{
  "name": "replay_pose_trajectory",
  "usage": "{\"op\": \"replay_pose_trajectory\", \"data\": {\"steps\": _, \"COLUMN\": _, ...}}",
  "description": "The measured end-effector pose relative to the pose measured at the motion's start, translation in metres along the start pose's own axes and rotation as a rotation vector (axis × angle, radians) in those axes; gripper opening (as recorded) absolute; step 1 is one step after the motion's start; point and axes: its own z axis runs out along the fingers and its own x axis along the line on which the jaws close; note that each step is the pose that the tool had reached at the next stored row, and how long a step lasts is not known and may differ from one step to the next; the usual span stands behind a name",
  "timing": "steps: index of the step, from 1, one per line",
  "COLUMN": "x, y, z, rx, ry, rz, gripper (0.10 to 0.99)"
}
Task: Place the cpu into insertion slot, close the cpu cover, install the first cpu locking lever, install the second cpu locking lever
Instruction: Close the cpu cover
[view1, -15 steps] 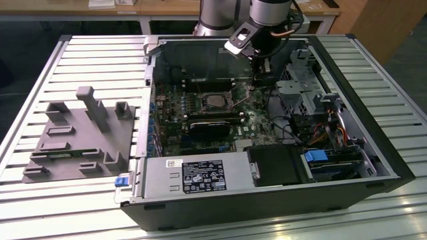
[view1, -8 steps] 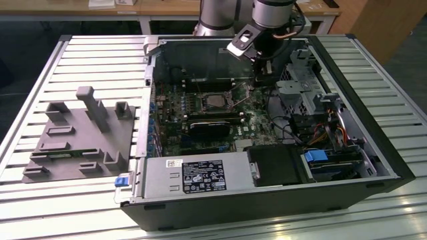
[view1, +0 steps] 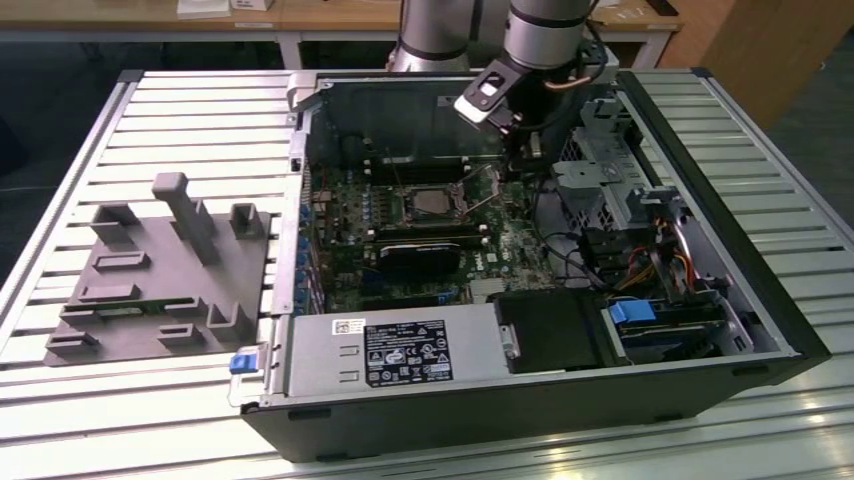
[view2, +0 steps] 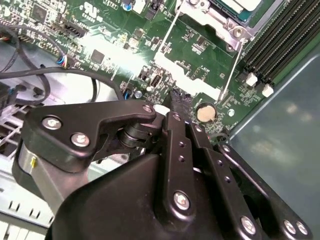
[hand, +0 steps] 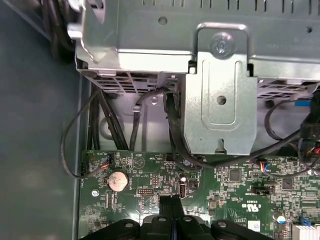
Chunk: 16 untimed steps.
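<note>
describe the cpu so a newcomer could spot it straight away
Look into the open computer case at the green motherboard on its floor. Near the board's middle, beside a larger black block, the cpu sits in a metal-rimmed insertion slot. It is the only small silvery-tan square; its neighbours are black or green.

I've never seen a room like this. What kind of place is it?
Probably a robot lab or workshop. A robot arm reaches into an open computer case lying on a slatted metal table, with wooden desks behind.

drive cage (hand: 220, 100) near fingers (hand: 166, 214), cables (hand: 171, 127) between
</note>
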Motion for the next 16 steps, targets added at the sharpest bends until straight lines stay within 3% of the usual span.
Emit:
{"op": "replay_pose_trajectory", "data": {"steps": 4, "x": 0.0001, "y": -0.0002, "z": 0.0070, "rx": 0.009, "ry": 0.0002, "rz": 0.000, "gripper": 0.102}}
{"op": "replay_pose_trajectory", "data": {"steps": 10, "x": 0.0001, "y": -0.0002, "z": 0.0077, "rx": 0.010, "ry": 0.0001, "rz": 0.000, "gripper": 0.102}}
{"op": "replay_pose_trajectory", "data": {"steps": 11, "x": 0.0001, "y": -0.0001, "z": 0.0078, "rx": 0.014, "ry": 0.0003, "rz": 0.000, "gripper": 0.102}}
{"op": "replay_pose_trajectory", "data": {"steps": 12, "x": 0.0001, "y": 0.0000, "z": 0.0079, "rx": 0.027, "ry": 0.0004, "rz": -0.001, "gripper": 0.102}}
{"op": "replay_pose_trajectory", "data": {"steps": 16, "x": 0.0001, "y": 0.0009, "z": 0.0087, "rx": 0.099, "ry": 0.0012, "rz": -0.002, "gripper": 0.102}}
